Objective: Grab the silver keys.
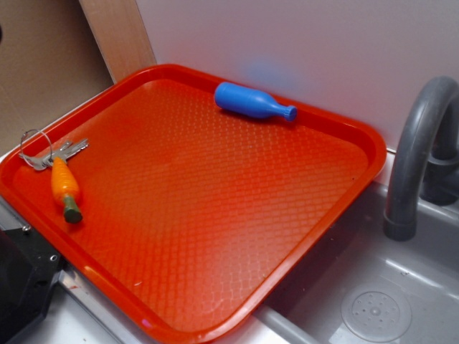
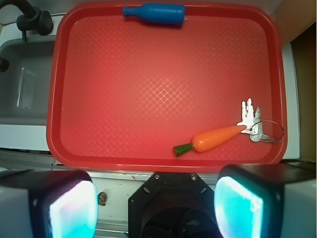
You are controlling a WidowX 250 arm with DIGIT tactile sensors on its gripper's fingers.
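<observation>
The silver keys (image 1: 54, 153) lie on a thin wire ring at the left corner of the red tray (image 1: 215, 208), touching the tip of an orange toy carrot (image 1: 64, 185). From the wrist the keys (image 2: 252, 121) appear at the tray's (image 2: 148, 89) lower right, beside the carrot (image 2: 214, 138). My gripper (image 2: 156, 201) hangs high above the tray's near edge, open, its two pale pads (image 2: 74, 210) far apart with nothing between them. It is well short and left of the keys. The exterior view does not show its fingers.
A blue toy bottle (image 1: 252, 102) lies on its side at the tray's far edge (image 2: 154, 13). A grey faucet (image 1: 417, 154) and sink basin (image 1: 373, 294) are to the right of the tray. The black robot base (image 1: 21, 283) sits at the near left corner.
</observation>
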